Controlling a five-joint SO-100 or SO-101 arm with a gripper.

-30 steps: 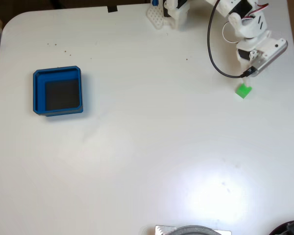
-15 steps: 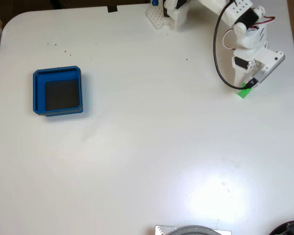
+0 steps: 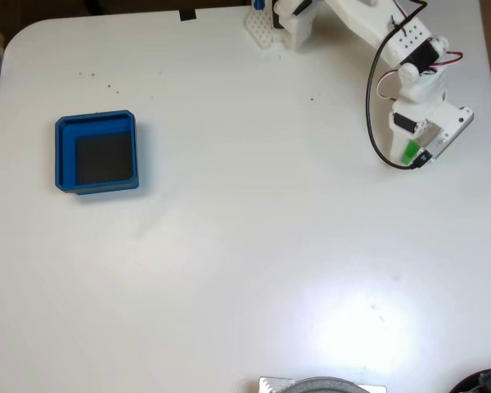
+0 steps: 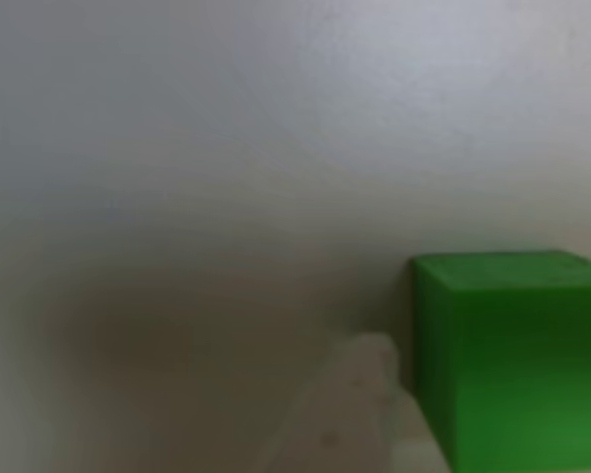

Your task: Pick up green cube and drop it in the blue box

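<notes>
Hand (image 3: 412, 155) right over cube (image 3: 410, 152) at desk (image 3: 245, 246) right side, fixed view. Grip state unclear. Box (image 3: 63, 155) far left, well apart.

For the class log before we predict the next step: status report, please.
Gripper down over the green cube, jaws' state unclear. Cube on the table, not visibly lifted. Blue box far left in the fixed view, bare table between.
</notes>
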